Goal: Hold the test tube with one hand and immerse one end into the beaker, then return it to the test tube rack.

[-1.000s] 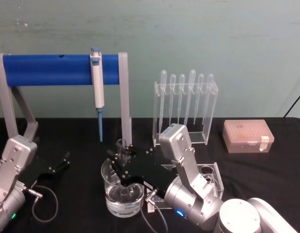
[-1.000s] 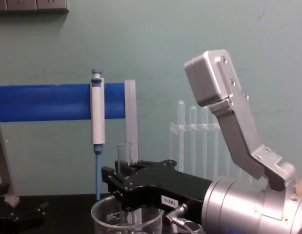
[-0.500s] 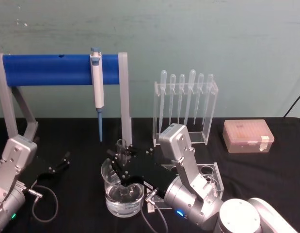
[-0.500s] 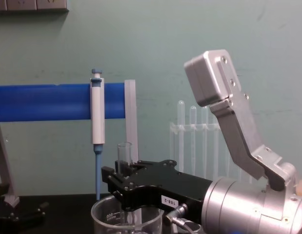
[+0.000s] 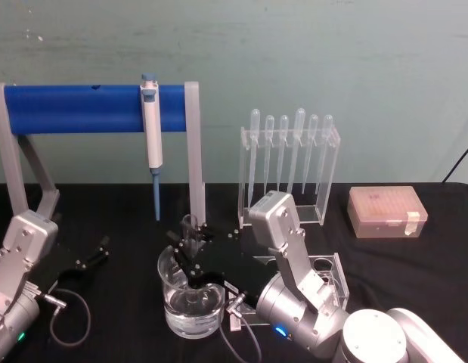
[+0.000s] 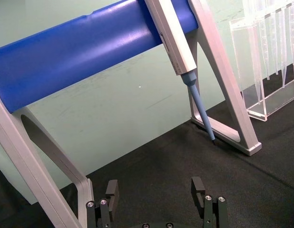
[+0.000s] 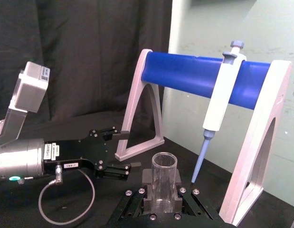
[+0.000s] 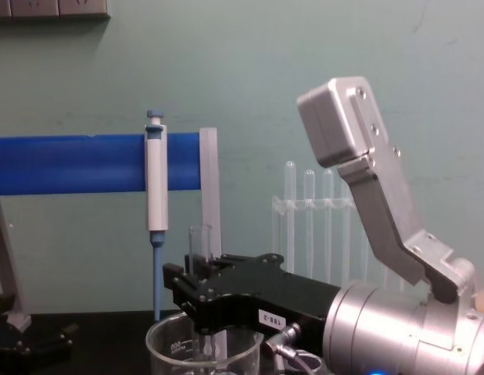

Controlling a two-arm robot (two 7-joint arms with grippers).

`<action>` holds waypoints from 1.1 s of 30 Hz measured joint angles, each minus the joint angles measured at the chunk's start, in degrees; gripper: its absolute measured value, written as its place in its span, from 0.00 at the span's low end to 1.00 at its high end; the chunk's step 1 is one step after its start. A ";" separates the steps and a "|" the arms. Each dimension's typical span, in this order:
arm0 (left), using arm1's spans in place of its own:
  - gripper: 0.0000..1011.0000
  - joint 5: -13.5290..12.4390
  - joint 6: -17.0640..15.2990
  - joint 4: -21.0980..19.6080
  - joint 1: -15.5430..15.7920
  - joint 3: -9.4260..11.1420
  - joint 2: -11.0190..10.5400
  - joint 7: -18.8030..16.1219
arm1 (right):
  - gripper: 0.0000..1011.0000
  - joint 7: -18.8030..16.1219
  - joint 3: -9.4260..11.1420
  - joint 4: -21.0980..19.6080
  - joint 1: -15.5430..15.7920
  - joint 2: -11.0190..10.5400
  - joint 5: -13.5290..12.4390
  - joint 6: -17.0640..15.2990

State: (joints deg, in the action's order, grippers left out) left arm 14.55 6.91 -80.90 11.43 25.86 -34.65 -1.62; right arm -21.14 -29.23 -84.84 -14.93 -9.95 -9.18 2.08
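So the black right gripper (image 5: 187, 254) with the little white label is clamped on the clear glass round-bottomed test tube (image 5: 190, 228), holding it upright over the wide clear glass beaker (image 5: 172, 308) near the front edge of the black table (image 5: 415, 265). The tube's lower end hangs inside the beaker's mouth, can't tell how deep. The black left gripper (image 6: 155, 190) sits low by the table's left edge, fingers spread wide, nothing between them.
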 joint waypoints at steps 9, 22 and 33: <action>0.99 0.00 0.00 0.00 0.00 0.00 0.00 0.00 | 0.22 -0.11 0.17 -3.57 -0.21 -0.45 -0.30 -1.98; 0.99 0.00 0.00 0.00 0.00 0.00 0.00 0.00 | 0.22 -0.38 -0.11 -7.90 -2.27 -1.44 -0.26 -6.33; 0.99 0.00 0.00 0.00 0.00 0.00 0.00 0.00 | 0.22 -0.42 0.41 -10.56 -3.27 -2.00 -1.72 -8.85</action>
State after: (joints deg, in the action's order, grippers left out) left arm 14.55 6.91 -80.90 11.43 25.86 -34.65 -1.62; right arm -21.55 -28.82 -95.40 -18.21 -11.95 -10.89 -6.77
